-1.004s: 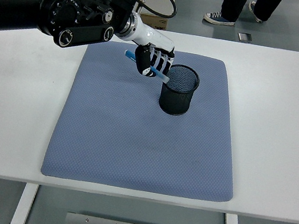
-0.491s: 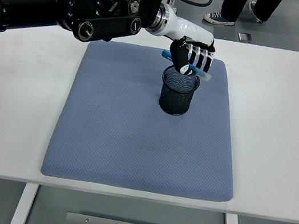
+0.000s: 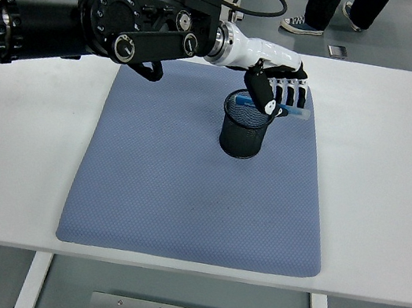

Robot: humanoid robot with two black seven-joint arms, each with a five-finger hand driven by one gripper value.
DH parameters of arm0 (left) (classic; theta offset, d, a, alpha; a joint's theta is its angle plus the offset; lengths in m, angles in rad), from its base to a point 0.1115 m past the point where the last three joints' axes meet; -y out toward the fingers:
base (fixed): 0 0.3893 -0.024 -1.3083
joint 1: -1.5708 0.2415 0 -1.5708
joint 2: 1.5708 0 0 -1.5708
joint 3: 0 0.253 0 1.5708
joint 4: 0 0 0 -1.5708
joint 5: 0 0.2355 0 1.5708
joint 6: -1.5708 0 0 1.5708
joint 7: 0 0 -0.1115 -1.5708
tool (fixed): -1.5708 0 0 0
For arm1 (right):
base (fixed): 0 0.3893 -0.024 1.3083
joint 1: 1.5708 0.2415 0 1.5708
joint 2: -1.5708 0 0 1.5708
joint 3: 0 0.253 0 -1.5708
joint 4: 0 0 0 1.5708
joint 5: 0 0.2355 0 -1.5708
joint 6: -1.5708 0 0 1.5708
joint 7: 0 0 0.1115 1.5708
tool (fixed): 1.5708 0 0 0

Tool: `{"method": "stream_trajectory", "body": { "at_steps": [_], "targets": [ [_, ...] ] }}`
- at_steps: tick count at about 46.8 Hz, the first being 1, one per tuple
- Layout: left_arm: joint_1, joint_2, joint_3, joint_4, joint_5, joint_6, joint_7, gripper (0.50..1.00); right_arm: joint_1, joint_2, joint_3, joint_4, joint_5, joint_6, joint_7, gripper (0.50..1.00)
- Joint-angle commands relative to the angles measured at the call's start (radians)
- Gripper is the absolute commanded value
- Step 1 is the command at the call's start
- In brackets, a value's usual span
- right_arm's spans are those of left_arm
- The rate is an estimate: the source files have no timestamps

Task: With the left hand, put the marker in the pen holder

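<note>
A black mesh pen holder [image 3: 244, 133] stands upright on the blue-grey mat [image 3: 184, 190], toward its far side. My left hand [image 3: 279, 95] hovers just above the holder's far right rim. Its fingers are curled around a blue marker [image 3: 253, 103], which lies nearly level across the holder's mouth, with its pale end poking out to the right of the hand. My left arm [image 3: 93, 22] stretches in from the left edge across the mat's far edge. The right arm is out of view.
The mat lies on a white table [image 3: 397, 156]. Behind the table's far edge, people's legs and shoes [image 3: 302, 25] stand on the grey floor, beside a small flat object [image 3: 337, 51].
My left hand has carried the marker rightward, from the holder's left side to above its far right rim. The marker has turned from slanted to nearly level. The holder has stayed put.
</note>
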Motion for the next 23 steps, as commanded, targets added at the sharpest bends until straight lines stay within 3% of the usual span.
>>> {"method": "stream_trajectory", "body": {
  "at_steps": [1,10,16,18,23],
  "targets": [
    [0.01,0.0,0.001,0.0,-0.034,0.026,0.0,0.5,0.0,0.0,0.0,0.0,0.0,0.0,0.0,1.0],
    [0.031,0.0,-0.001,0.0,-0.08,0.07,-0.003,0.5,0.0,0.0,0.0,0.0,0.0,0.0,0.0,1.0],
    [0.048,0.0,0.001,0.0,-0.108,0.086,-0.004,0.531,0.0,0.0,0.0,0.0,0.0,0.0,0.0,1.0],
    [0.051,0.0,0.001,0.0,-0.109,0.09,-0.004,0.563,0.0,0.0,0.0,0.0,0.0,0.0,0.0,1.0],
    [0.051,0.0,0.001,-0.001,-0.116,0.104,-0.004,0.712,0.0,0.0,0.0,0.0,0.0,0.0,0.0,1.0]
  ]
}}
